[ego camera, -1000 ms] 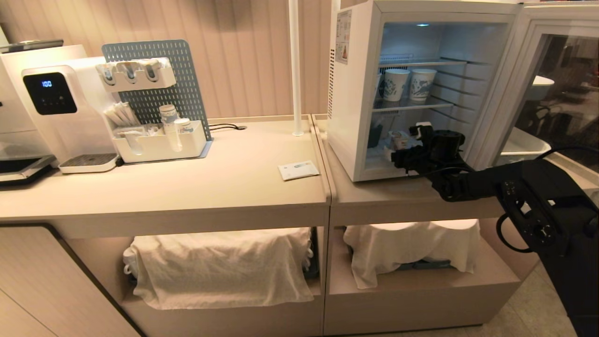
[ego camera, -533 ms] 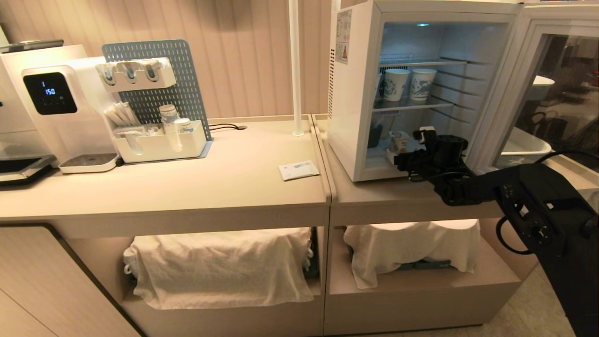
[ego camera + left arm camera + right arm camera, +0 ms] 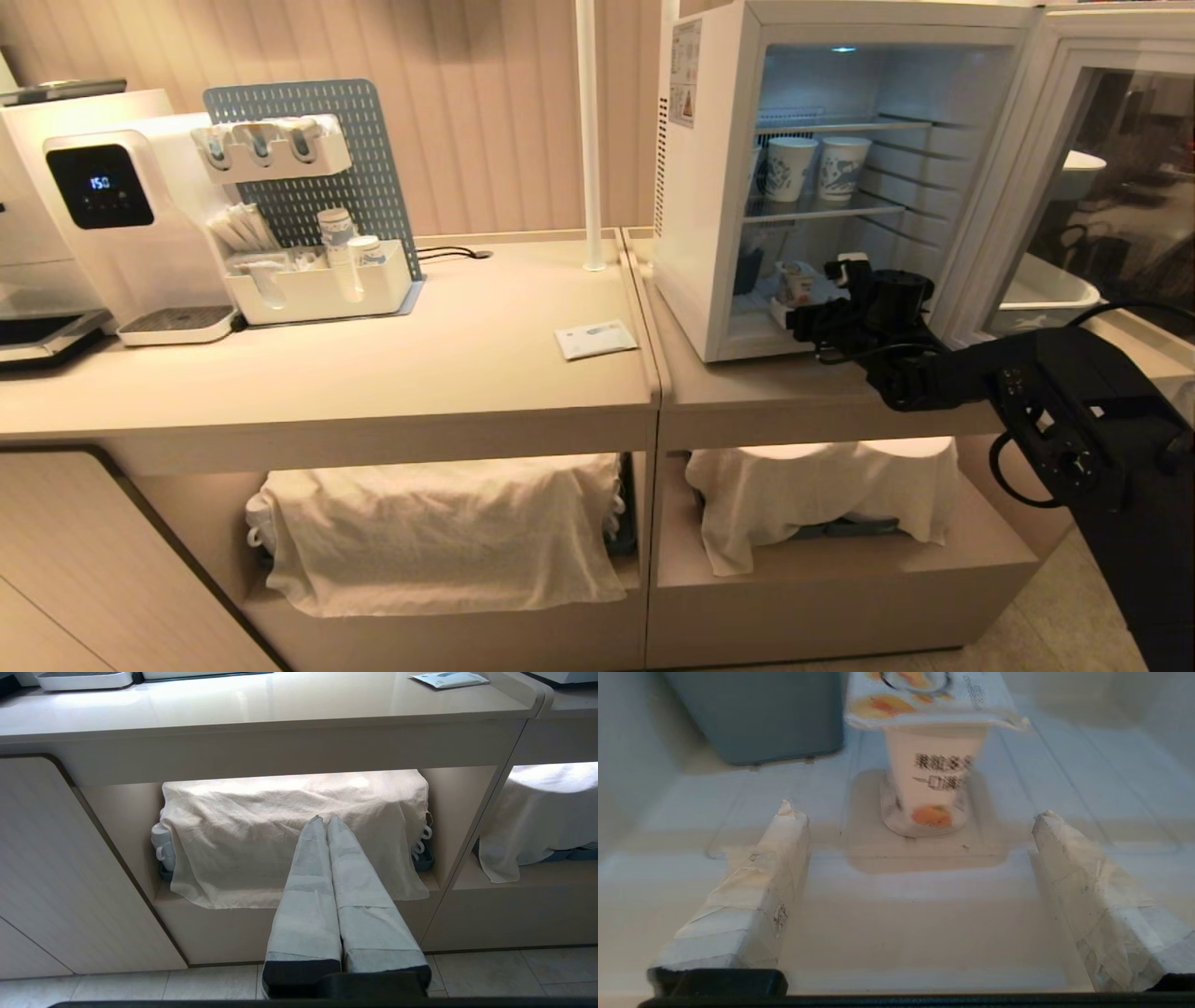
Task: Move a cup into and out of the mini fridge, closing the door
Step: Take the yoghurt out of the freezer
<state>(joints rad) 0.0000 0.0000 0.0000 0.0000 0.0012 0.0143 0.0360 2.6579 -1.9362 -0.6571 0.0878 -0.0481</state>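
The mini fridge [image 3: 705, 187] stands on the right counter, and its glass door [image 3: 1018, 187] is swung wide open to the right. The cup [image 3: 795, 280] stands upright on the fridge floor near the front. In the right wrist view the cup [image 3: 931, 779] shows its orange fruit marks and square foil lid. My right gripper [image 3: 814, 297] is at the fridge opening, open, just short of the cup. Its taped fingers [image 3: 761, 877] flank bare floor and touch nothing. My left gripper [image 3: 325, 817] is shut and parked low, facing the cloth-covered shelf.
Two patterned paper cups [image 3: 817, 168] stand on the wire shelf above. A grey container [image 3: 761, 714] sits on the fridge floor beside the cup. A packet [image 3: 595, 338], a pegboard organiser [image 3: 308, 215], a water dispenser [image 3: 103, 215] and a white pole [image 3: 588, 140] share the counter.
My right gripper has drawn back slightly from the cup toward the fridge's front. The cup stays standing on the fridge floor.
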